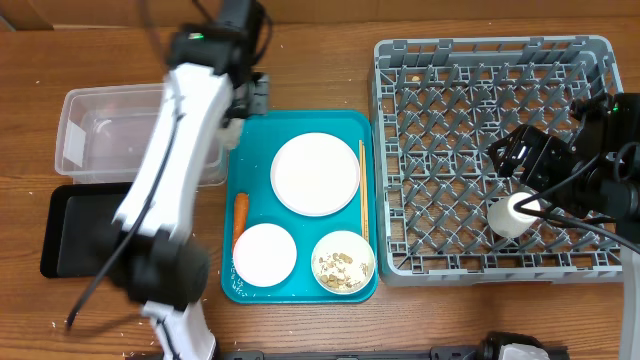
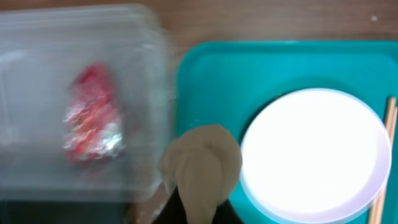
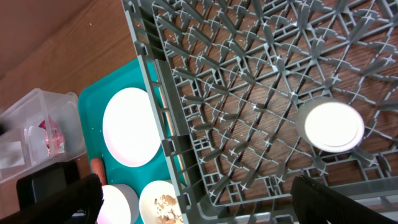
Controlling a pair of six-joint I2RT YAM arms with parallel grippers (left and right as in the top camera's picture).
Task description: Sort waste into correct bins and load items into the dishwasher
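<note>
Wooden table (image 1: 330,40) with four things on it.
A clear tub (image 1: 90,130) sits upper left, a black tray (image 1: 75,230) just below it, a teal tray (image 1: 300,225) in the middle, a grey dish rack (image 1: 480,45) at right.

- teal tray (image 1: 255,130), white plate (image 1: 315,173), beige food bits (image 1: 343,265)
- grey dish rack (image 1: 480,130), lattice floor, white cup (image 1: 512,216)
- red shiny wrapper (image 2: 93,118), silver glints, in clear tub (image 1: 85,110)
- orange carrot (image 1: 240,215), black tray (image 1: 75,230), off-white crumpled napkin (image 2: 205,165)

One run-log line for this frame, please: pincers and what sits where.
left pincer: shut on crumpled napkin | clear tub: holds red wrapper | right pincer: open over dish rack | white cup: in rack
</note>
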